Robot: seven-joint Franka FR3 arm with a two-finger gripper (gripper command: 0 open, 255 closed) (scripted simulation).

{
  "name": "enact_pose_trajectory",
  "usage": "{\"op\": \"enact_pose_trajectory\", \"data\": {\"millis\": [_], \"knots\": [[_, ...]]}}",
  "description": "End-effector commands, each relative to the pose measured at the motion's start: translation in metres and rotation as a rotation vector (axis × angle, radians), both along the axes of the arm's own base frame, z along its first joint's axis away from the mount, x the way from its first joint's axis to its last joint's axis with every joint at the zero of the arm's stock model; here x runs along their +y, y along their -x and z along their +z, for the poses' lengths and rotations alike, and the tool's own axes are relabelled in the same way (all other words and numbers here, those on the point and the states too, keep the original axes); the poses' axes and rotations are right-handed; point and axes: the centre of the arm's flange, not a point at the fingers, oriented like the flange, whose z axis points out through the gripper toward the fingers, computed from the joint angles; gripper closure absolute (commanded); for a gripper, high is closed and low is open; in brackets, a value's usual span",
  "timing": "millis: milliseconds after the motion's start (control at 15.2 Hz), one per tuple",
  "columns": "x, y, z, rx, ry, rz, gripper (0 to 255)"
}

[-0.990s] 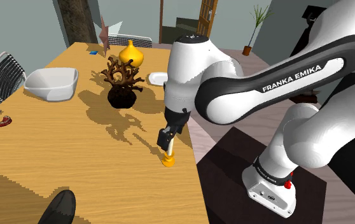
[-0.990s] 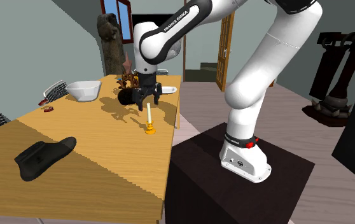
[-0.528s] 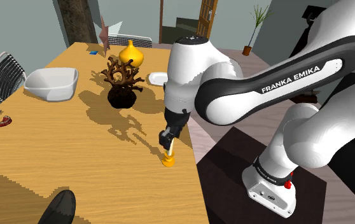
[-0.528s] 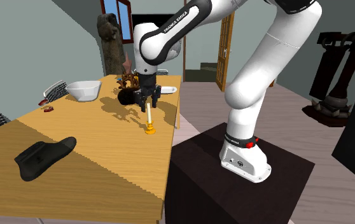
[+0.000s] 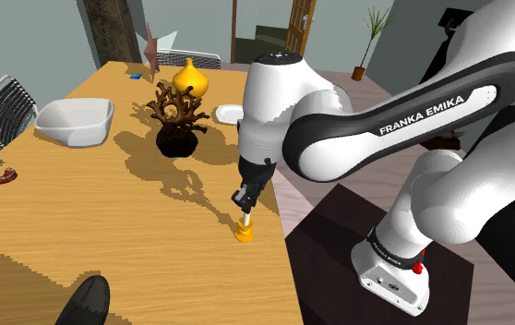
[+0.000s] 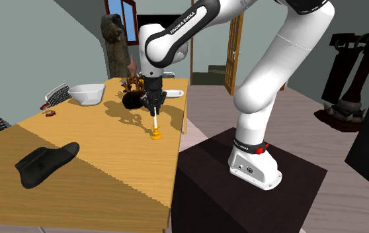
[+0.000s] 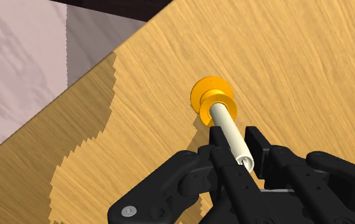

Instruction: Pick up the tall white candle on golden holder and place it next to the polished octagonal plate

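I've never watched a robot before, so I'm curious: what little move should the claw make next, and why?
Probably lift straight up a little. The claw looks shut around the top of the white candle, while its golden holder rests on the wooden table, so raising it frees it for carrying toward the plate.

My desk [image 7: 297,57] is light wood, with fine grain lines running along it. The candle [image 7: 224,121] looks smooth and dull, creamy white. Its holder [image 7: 209,89] is smooth too, golden orange, with hardly any shine. My hand [image 7: 236,141] is black and dull. The white arm [image 5: 339,120] is smooth with a soft shine.
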Motion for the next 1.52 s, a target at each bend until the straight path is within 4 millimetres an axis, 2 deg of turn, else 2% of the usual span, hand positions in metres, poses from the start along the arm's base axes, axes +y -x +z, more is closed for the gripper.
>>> {"op": "enact_pose_trajectory", "data": {"millis": [0, 1452], "knots": [[0.000, 0.000, 0.000, 0.000, 0.000, 0.000, 255], [0.000, 0.000, 0.116, 0.000, 0.000, 0.000, 255]]}}
